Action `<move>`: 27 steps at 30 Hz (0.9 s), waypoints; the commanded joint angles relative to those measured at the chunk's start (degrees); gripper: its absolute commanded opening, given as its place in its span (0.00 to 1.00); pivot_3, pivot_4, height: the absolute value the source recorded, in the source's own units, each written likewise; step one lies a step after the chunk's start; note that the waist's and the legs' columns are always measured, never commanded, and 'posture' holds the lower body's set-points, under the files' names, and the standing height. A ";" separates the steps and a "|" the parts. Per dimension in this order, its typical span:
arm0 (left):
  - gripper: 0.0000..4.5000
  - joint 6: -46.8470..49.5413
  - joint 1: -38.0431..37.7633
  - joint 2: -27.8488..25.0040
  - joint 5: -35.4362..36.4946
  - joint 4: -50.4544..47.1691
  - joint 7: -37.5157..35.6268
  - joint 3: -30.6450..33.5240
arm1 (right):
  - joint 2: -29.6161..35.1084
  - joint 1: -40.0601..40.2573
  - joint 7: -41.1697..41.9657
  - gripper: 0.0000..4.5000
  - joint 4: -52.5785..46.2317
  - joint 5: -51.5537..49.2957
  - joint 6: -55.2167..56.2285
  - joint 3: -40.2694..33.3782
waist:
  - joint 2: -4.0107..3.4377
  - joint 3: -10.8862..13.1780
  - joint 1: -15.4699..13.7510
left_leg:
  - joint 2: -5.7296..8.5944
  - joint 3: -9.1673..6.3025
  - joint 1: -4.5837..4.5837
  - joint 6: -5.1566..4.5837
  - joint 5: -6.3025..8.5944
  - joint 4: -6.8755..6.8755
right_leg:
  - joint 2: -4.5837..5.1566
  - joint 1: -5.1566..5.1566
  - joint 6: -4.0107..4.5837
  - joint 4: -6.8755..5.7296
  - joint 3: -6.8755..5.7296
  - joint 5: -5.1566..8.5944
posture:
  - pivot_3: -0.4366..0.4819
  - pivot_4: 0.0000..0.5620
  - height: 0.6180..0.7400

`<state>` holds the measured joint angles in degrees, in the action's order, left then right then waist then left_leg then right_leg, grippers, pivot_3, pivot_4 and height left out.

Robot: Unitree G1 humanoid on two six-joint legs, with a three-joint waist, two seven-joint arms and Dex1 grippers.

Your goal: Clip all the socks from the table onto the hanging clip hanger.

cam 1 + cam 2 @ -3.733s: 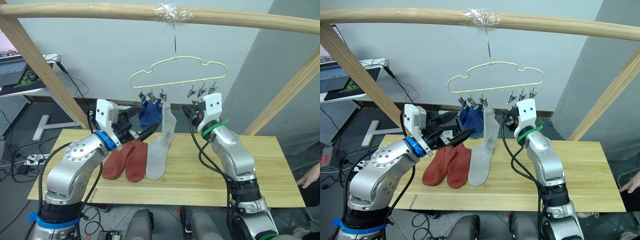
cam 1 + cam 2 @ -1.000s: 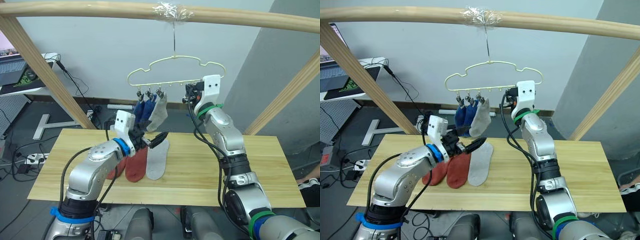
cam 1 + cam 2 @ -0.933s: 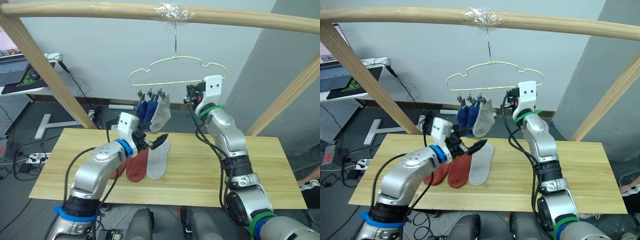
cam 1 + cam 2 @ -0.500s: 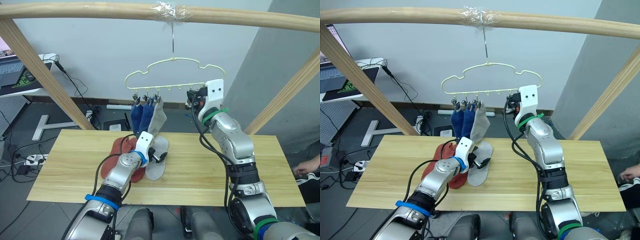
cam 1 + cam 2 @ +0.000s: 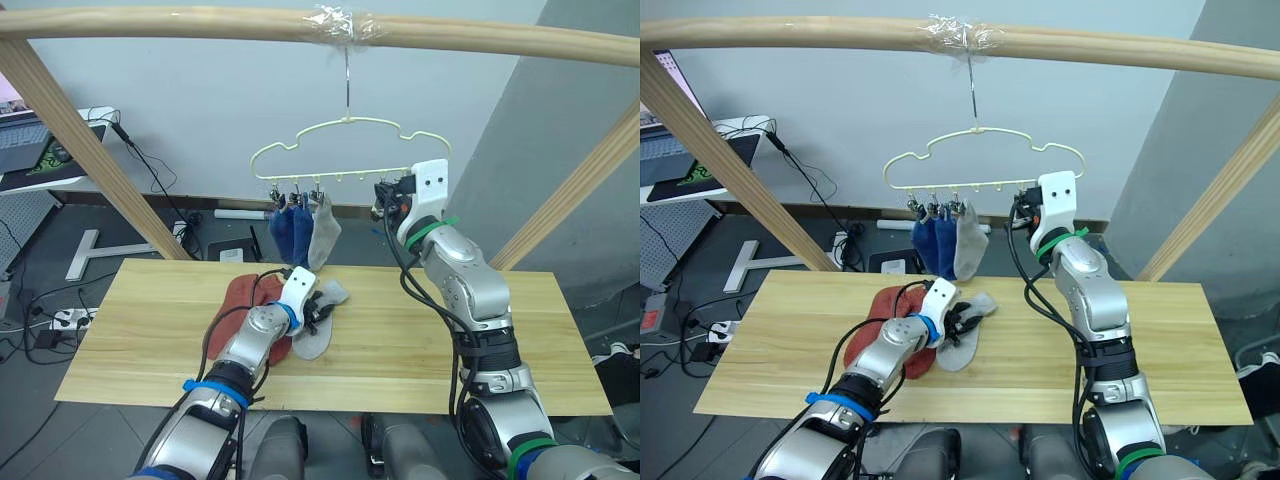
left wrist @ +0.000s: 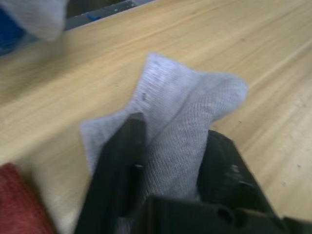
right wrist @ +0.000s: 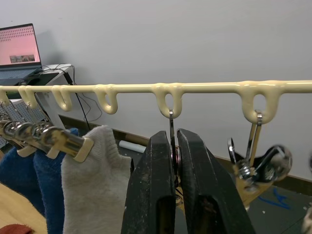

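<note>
left wrist view | light grey sock [image 6: 185,122] bunched, pinched between left fingers [image 6: 122,161] | right fingers [image 7: 151,195] squeezing clip [image 7: 171,146]

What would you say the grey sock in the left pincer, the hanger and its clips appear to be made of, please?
The grey sock, pinched in the left pincer, looks like soft knit fabric: fine ribbed loops and limp folds show. The clip hanger seems to be wire with a smooth, pale cream coating, probably plastic. Its clips look like shiny metal with pale cream coated tips.
</note>
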<state>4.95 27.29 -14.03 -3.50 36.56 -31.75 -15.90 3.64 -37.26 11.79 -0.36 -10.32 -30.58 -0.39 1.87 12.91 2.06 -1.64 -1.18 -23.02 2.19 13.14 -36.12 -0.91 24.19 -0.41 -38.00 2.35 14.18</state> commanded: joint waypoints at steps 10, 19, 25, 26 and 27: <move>0.01 4.43 -10.66 1.34 9.53 -25.40 -5.03 4.96 | 1.32 -3.72 2.50 0.00 -2.56 -10.27 -13.75 -5.83 | -0.01 0.07 0.15 | -0.03 -0.06 -0.01 0.00 0.00 -0.02 | 0.02 -0.02 0.00 -0.01 -0.01 0.00 | 0.43 0.43 1.00; 0.01 -1.04 -10.46 6.76 9.45 -37.65 3.90 8.15 | -1.53 -11.23 -5.24 0.00 -1.03 -24.58 -35.11 -20.01 | -0.03 0.32 -0.18 | 0.00 -0.11 -0.07 0.00 0.00 -0.04 | 0.06 -0.04 0.00 0.05 -0.04 0.00 | 0.44 0.42 1.00; 0.01 -1.63 -8.36 7.63 9.67 -36.24 5.10 8.19 | -2.34 -11.72 -8.04 0.00 -1.32 -26.71 -37.77 -21.46 | -0.04 0.32 0.04 | 0.00 -0.04 -0.06 -0.02 0.01 0.01 | -0.01 -0.01 0.00 0.10 0.00 0.00 | 0.43 0.42 1.00; 0.01 -1.74 -8.09 7.67 9.93 -36.16 5.12 8.40 | -2.50 -11.75 -8.40 0.00 -1.52 -27.10 -38.18 -21.62 | -0.04 0.32 0.11 | 0.00 -0.04 -0.07 -0.02 0.01 0.02 | -0.01 -0.01 0.00 0.10 -0.01 0.00 | 0.43 0.42 1.00; 0.01 -1.66 -7.82 7.73 10.29 -36.11 5.11 8.65 | -2.69 -11.77 -8.86 0.00 -1.75 -27.51 -38.64 -21.83 | -0.04 0.32 0.15 | 0.00 -0.05 -0.07 -0.02 0.01 0.02 | -0.02 -0.01 -0.01 0.10 -0.02 0.00 | 0.43 0.42 1.00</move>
<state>4.62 18.53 -6.53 5.98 1.34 -26.85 -7.99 1.16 -48.57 4.09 -0.83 -36.87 -68.10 -21.35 1.83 13.23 2.21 -1.65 -1.24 -23.09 2.17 13.15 -36.10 -0.93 24.18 -0.41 -37.90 2.32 14.18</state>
